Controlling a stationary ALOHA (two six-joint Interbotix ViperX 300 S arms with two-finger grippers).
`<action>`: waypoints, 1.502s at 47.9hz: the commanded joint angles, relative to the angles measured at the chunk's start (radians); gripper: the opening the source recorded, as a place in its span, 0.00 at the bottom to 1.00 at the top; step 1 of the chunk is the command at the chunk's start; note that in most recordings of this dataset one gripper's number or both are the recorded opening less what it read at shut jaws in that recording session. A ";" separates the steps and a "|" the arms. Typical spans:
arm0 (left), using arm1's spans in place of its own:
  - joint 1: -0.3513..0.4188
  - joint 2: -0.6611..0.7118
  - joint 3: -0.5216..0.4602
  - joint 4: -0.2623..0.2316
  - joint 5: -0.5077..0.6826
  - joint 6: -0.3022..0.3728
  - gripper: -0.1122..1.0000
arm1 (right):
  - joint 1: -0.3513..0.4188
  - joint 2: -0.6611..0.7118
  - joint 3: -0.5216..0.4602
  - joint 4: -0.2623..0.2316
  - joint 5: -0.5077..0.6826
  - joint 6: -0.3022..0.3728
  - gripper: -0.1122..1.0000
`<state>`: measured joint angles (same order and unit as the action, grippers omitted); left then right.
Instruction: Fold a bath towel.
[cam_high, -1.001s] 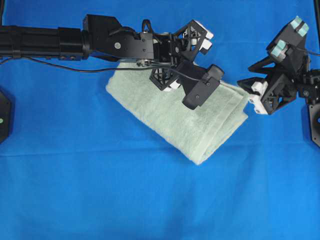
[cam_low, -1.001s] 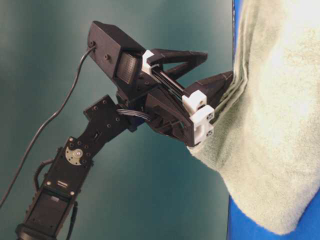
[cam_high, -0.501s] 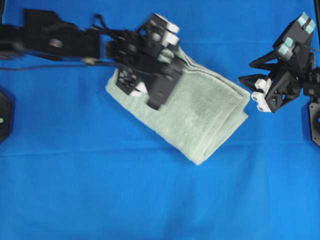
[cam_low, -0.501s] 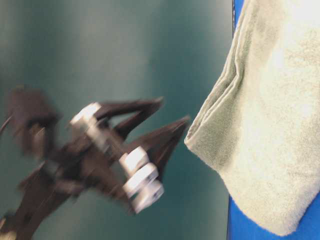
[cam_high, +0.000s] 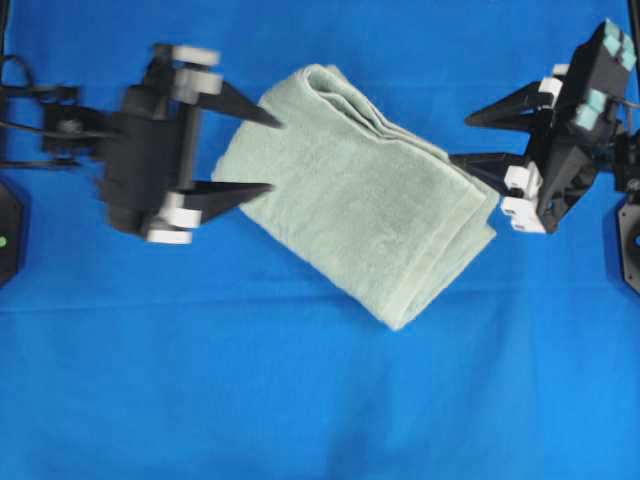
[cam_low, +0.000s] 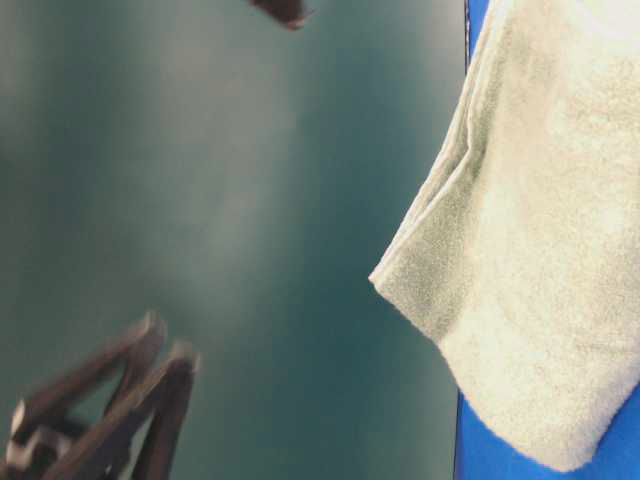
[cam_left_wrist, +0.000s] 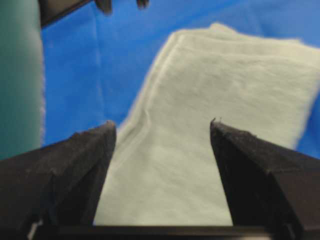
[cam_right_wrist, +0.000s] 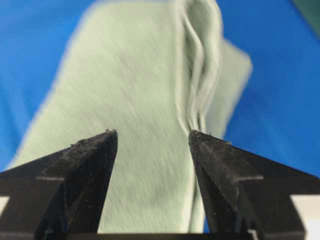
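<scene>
The pale green bath towel (cam_high: 360, 190) lies folded into a thick rectangle, slanting across the blue cloth surface (cam_high: 300, 400). My left gripper (cam_high: 275, 155) is open and empty, its fingertips at the towel's left end. My right gripper (cam_high: 460, 140) is open and empty, its tips just off the towel's right corner. The left wrist view shows the towel (cam_left_wrist: 215, 100) beyond the open left gripper (cam_left_wrist: 162, 125). The right wrist view shows the towel's stacked edges (cam_right_wrist: 125, 100) beyond the open right gripper (cam_right_wrist: 152, 134). The table-level view shows a towel corner (cam_low: 540, 250) and blurred gripper fingers (cam_low: 150, 390) well apart from it.
The blue cloth covers the whole table. Black arm bases sit at the left edge (cam_high: 8, 230) and the right edge (cam_high: 630, 240). The left arm reaches in from the upper left.
My left gripper has drawn back leftwards off the towel, fast and blurred, and now stands open at its left end. My right gripper has turned and spread wider near the right corner. The towel lies as before.
</scene>
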<state>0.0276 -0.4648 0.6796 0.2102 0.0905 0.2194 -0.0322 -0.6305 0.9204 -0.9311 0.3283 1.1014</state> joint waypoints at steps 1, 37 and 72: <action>-0.023 -0.081 0.031 -0.005 -0.029 -0.071 0.74 | 0.003 -0.049 -0.023 -0.026 -0.044 -0.025 0.65; -0.055 -0.801 0.483 -0.006 0.018 -0.380 0.74 | 0.006 -0.657 0.291 -0.009 -0.054 -0.098 0.65; -0.055 -0.980 0.634 -0.005 0.095 -0.445 0.74 | 0.006 -0.673 0.376 0.032 -0.048 -0.092 0.65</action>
<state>-0.0245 -1.4573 1.3238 0.2056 0.1887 -0.2255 -0.0276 -1.3192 1.3131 -0.9004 0.2838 1.0078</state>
